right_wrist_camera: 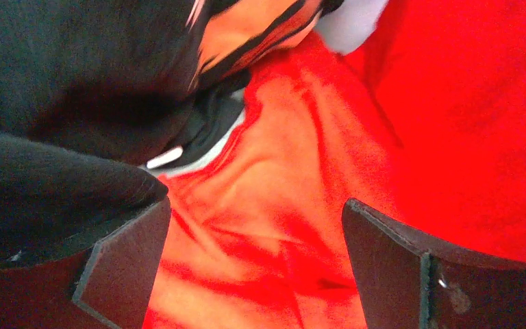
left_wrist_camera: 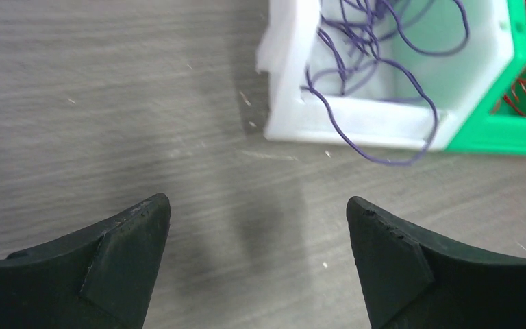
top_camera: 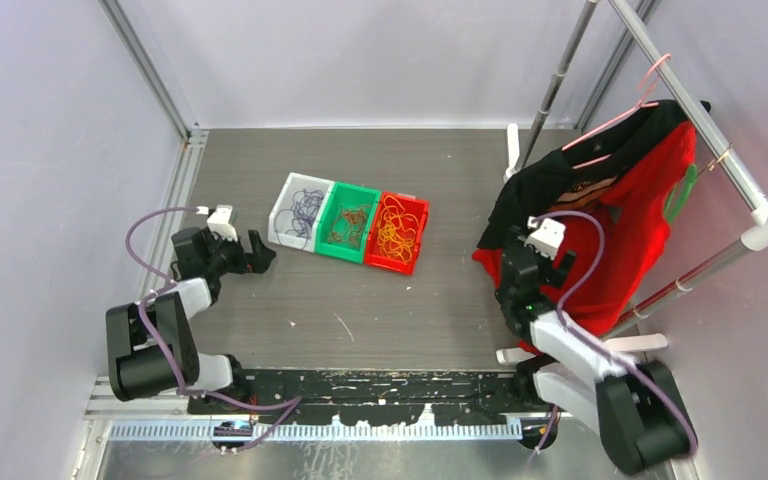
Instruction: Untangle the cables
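Note:
The cables lie sorted in three bins side by side. Purple cables [top_camera: 303,212] fill the white bin [top_camera: 282,205], red ones [top_camera: 348,225] the green bin [top_camera: 355,187], and orange-yellow ones [top_camera: 396,235] the red bin [top_camera: 407,199]. In the left wrist view one purple cable loop [left_wrist_camera: 390,154] hangs over the white bin's wall [left_wrist_camera: 356,116]. My left gripper [top_camera: 263,250] [left_wrist_camera: 257,219] stands open over bare table just left of the white bin. My right gripper [top_camera: 516,262] [right_wrist_camera: 257,226] is open against red cloth, with nothing held.
A red shirt [top_camera: 640,215] and a black garment [top_camera: 540,180] hang from a rack [top_camera: 720,140] at the right, right in front of the right arm. Grey walls enclose the dark table [top_camera: 360,310].

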`<move>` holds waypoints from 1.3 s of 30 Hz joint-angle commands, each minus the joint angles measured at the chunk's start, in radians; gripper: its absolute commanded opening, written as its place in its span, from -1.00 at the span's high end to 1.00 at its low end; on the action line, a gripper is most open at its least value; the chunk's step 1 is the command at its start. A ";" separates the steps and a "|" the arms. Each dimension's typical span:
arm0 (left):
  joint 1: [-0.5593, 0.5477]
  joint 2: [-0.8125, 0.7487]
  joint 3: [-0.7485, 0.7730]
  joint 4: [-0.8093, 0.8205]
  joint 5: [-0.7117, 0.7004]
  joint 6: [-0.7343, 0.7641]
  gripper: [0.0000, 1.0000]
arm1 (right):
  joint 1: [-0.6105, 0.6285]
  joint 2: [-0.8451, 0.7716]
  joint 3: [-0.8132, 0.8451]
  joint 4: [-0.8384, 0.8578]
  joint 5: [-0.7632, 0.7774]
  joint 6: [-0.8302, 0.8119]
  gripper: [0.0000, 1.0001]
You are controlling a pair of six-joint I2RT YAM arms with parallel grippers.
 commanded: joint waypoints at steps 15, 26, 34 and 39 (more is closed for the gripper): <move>-0.037 0.029 -0.092 0.514 -0.133 -0.196 -0.99 | -0.189 0.548 0.057 0.575 -0.344 0.005 -0.99; -0.131 -0.055 -0.170 0.565 -0.222 -0.139 -0.99 | -0.230 0.657 0.050 0.677 -0.457 0.001 -0.99; -0.135 -0.117 -0.163 0.468 -0.251 -0.100 -0.99 | -0.230 0.657 0.048 0.679 -0.457 0.000 -1.00; -0.135 -0.025 -0.121 0.507 -0.260 -0.070 -0.99 | -0.230 0.657 0.049 0.679 -0.457 -0.001 -0.99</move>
